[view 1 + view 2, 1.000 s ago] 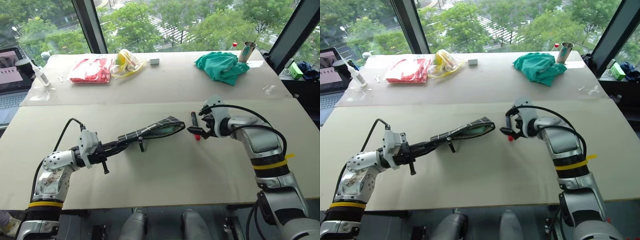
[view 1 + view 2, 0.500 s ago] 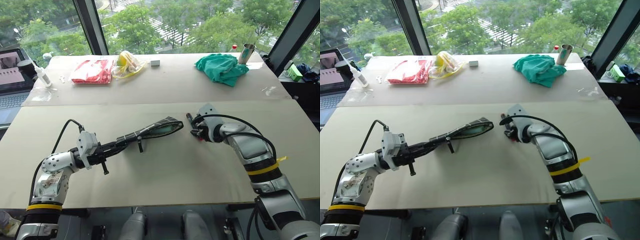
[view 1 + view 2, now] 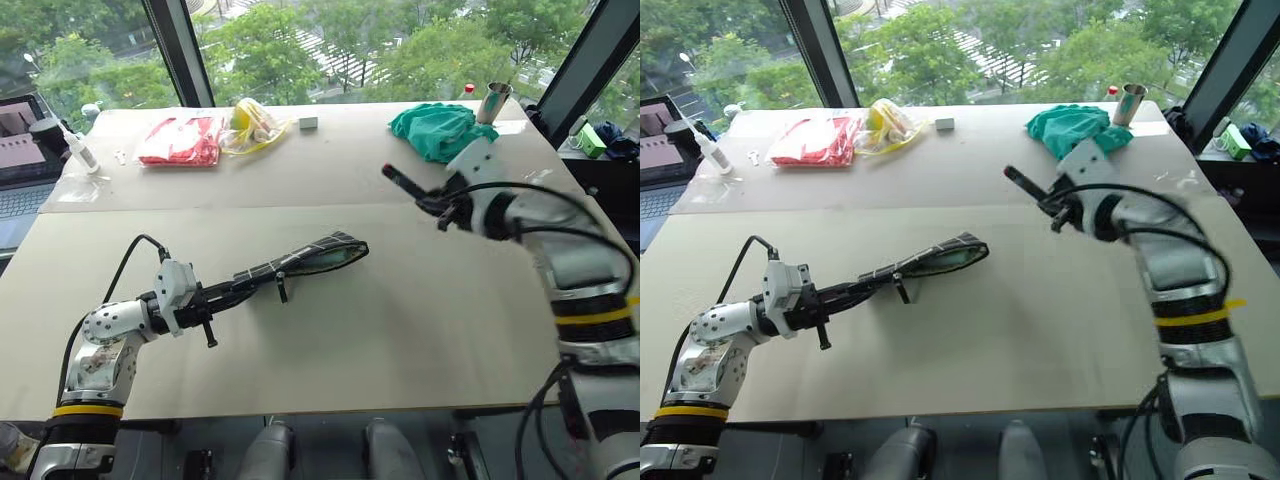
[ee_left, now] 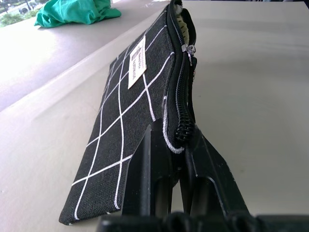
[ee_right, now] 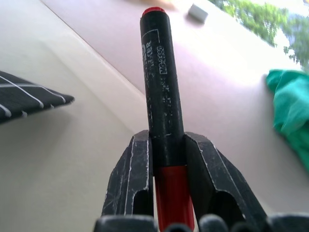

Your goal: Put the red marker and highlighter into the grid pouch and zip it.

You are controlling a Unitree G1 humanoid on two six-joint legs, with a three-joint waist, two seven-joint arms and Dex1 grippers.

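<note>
Right wrist view has the red marker clamped between the right gripper fingers, dark barrel sticking out past the tips, red section down at the jaws; from the head camera the marker hangs in the air at about 2 o'clock from the grid pouch, well apart from it; the pouch is held off the table by its near end, pinched shut in the left gripper, its zipper open and its mouth gaping at the far end; something pale green shows inside that mouth, likely the highlighter, though I cannot be sure; so I judge the marker still has to go in and the zip be closed; the right arm is raised, pointing toward 10 o'clock; the left arm is low, reaching toward 2 o'clock.
</note>
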